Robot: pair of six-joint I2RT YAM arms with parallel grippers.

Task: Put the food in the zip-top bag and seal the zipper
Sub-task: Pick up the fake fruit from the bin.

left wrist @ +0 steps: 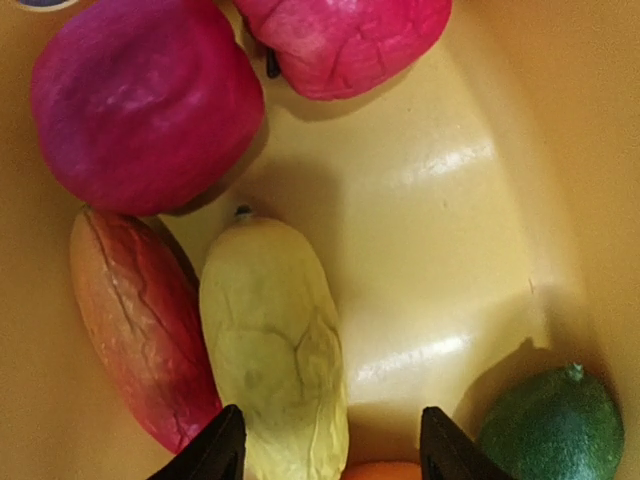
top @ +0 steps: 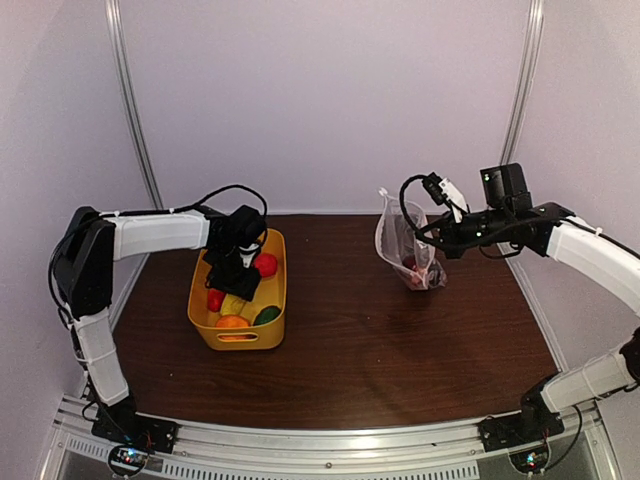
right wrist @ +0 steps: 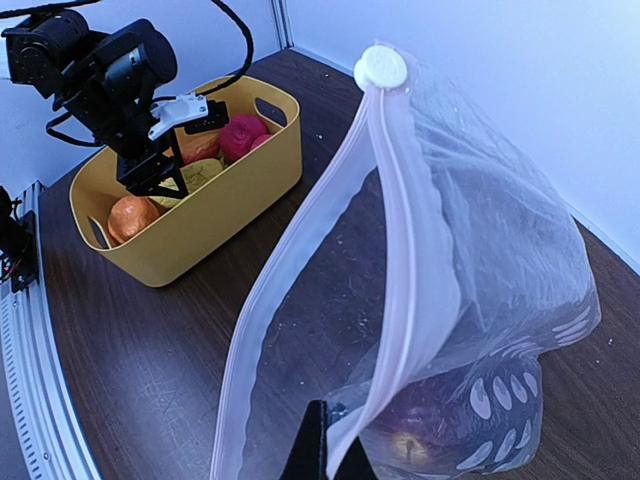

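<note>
Several pieces of food lie in a yellow basket (top: 240,342): a pale yellow piece (left wrist: 270,340), a red-orange long one (left wrist: 135,320), two red ones (left wrist: 145,100) (left wrist: 340,35), a green lime (left wrist: 555,425) and an orange one (top: 232,322). My left gripper (left wrist: 335,450) is down inside the basket, open, with the yellow piece's end between its fingers, close to the left one. The zip-top bag (right wrist: 480,250) stands upright on the table at the right with its mouth open. My right gripper (right wrist: 330,455) is shut on the zipper (right wrist: 400,230) strip. A dark purple piece (right wrist: 440,420) lies in the bag's bottom.
A white slider (right wrist: 381,68) sits at the top end of the bag's mouth. The dark wood table (top: 370,340) lies between basket and bag. Pale walls close in the back and sides, and a metal rail (top: 330,450) runs along the near edge.
</note>
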